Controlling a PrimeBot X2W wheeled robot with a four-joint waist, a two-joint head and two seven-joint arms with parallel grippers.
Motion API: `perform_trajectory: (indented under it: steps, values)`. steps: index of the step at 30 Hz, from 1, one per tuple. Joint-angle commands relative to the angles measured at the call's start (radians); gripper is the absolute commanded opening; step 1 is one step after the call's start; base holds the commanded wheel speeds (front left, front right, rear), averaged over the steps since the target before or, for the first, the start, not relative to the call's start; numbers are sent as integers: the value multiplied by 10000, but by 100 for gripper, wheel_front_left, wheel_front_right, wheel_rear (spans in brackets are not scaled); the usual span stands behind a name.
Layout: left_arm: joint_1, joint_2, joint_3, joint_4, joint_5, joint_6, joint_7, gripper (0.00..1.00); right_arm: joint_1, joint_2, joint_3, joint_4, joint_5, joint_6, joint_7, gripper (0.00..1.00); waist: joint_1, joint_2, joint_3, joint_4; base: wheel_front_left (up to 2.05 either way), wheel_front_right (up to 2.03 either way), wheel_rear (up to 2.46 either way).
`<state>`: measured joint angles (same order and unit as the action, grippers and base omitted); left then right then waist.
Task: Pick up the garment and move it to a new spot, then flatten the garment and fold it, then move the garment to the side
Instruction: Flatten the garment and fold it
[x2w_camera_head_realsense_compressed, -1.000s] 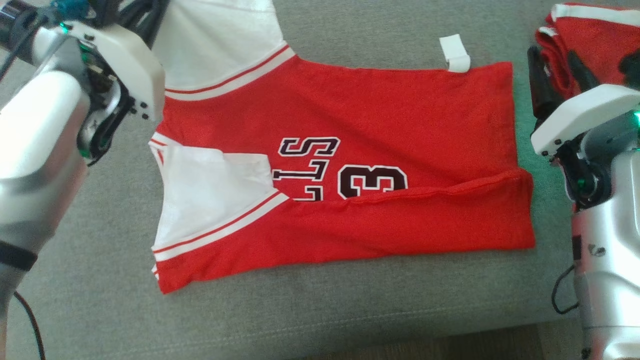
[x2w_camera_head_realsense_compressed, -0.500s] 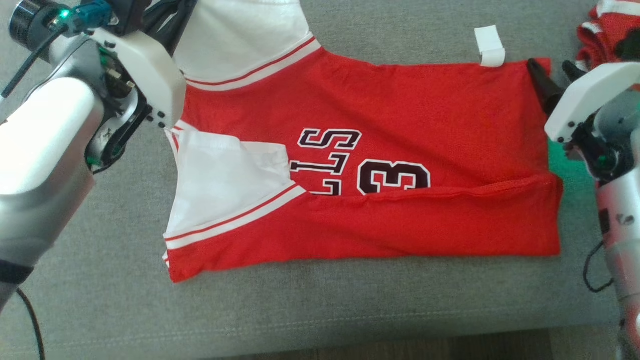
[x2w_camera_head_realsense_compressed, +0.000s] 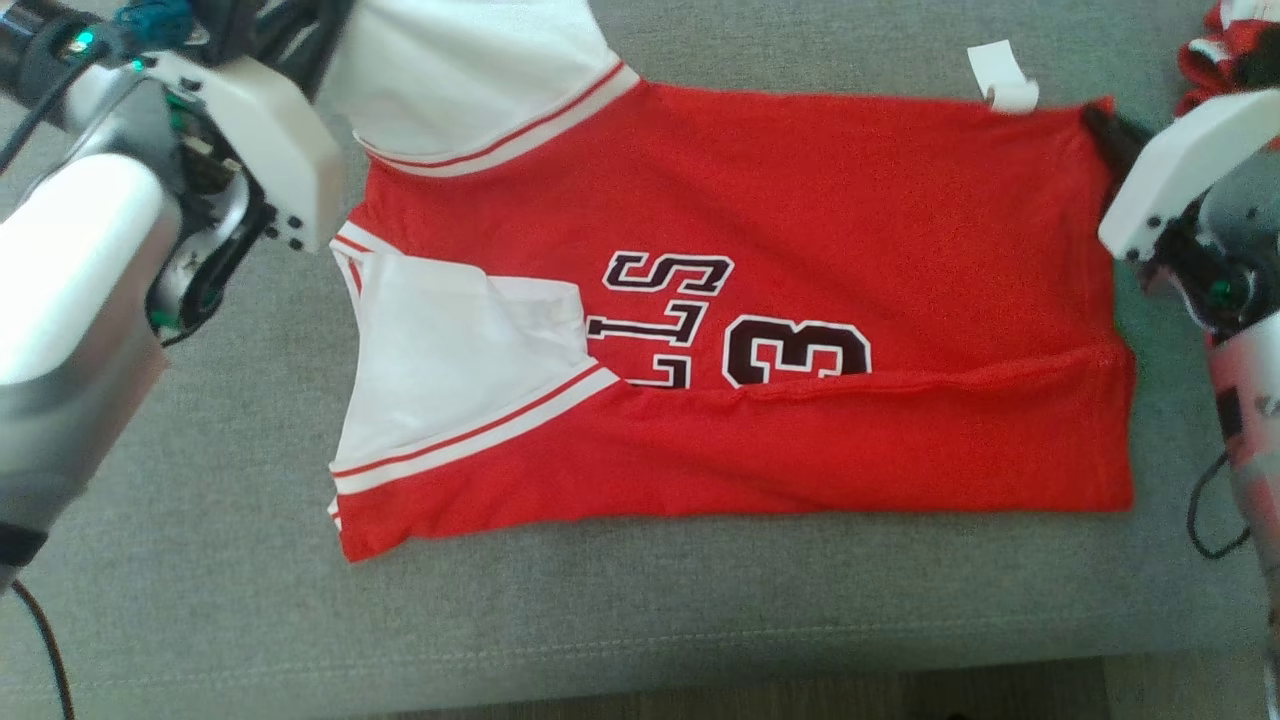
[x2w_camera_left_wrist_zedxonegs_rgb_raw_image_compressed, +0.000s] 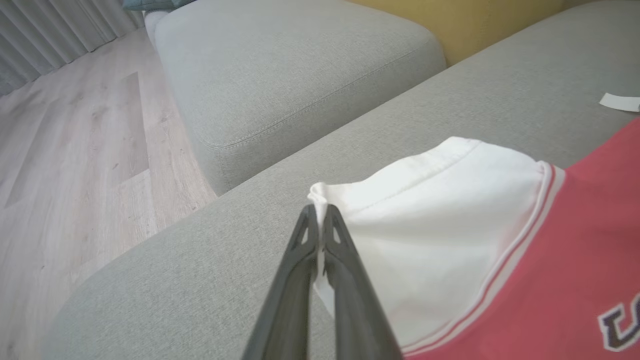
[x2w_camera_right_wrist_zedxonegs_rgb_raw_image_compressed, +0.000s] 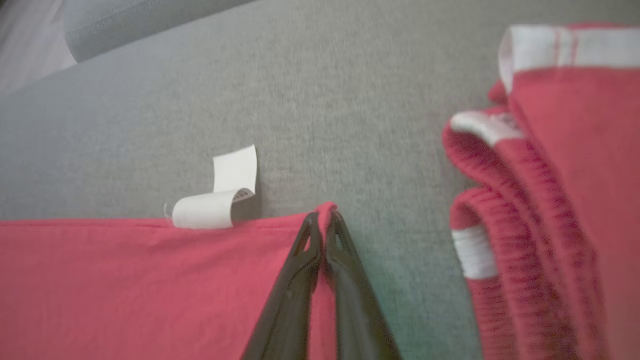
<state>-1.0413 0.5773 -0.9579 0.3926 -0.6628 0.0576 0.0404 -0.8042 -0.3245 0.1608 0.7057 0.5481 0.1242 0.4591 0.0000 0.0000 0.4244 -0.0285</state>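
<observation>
- Jersey (x2w_camera_head_realsense_compressed: 750, 230) lies spread on the sofa (x2w_camera_head_realsense_compressed: 600, 620), long axis running left to right across us, collar end left, hem right.
- Near long edge is already folded up over part of the lettering (x2w_camera_head_realsense_compressed: 795, 352); the far long edge lies flat.
- Left gripper (x2w_camera_left_wrist_zedxonegs_rgb_raw_image_compressed: 318, 215) is pinched tight on the tip of the white sleeve (x2w_camera_left_wrist_zedxonegs_rgb_raw_image_compressed: 440, 210), at the far left end.
- Right gripper (x2w_camera_right_wrist_zedxonegs_rgb_raw_image_compressed: 322, 217) is closed on the far hem corner (x2w_camera_right_wrist_zedxonegs_rgb_raw_image_compressed: 326, 206), clamping red cloth just beside the white tag (x2w_camera_right_wrist_zedxonegs_rgb_raw_image_compressed: 220, 200).
- So we have one tool at each end of the same far edge, the jersey stretched between them.
- We judge the next move runs across the short axis: lift that far edge and bring it towards us over the near fold, both arms level.
- We watch the second red pile (x2w_camera_right_wrist_zedxonegs_rgb_raw_image_compressed: 550, 175), close on the right gripper's outer side.
</observation>
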Motion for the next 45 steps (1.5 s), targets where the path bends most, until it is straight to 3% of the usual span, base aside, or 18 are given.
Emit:
perform_trajectory:
  steps: [1,12,25,33,39,45]
  values:
    - [-520,556,586,-72,-22,145,-150,0,-470,-84,135,-382,116,65,-253,0,0,0,28,2,0,0,0]
    - [-1315,329,879,1059,92,53,-1010,0,-1852,-32,451,160,-113,65,-2023,0,0,0,362,90,0,0,0]
    - [-2762,-583,798,3277,514,-348,-2055,0,-3360,259,607,1548,-363,65,-4053,0,0,0,632,136,0,0,0]
    - [-2292,-992,493,4002,560,-601,-2545,0,-2875,217,1065,2188,216,65,-4405,0,0,0,95,202,0,0,0]
    - [-1513,-756,268,3796,525,-748,-2651,0,-2106,-80,1709,2127,833,65,-4128,0,0,0,-511,263,0,0,0]
    - [-403,-426,-98,2686,440,-698,-2299,0,-1497,-504,2254,2174,1230,65,-3892,0,0,0,-1025,531,0,0,0]
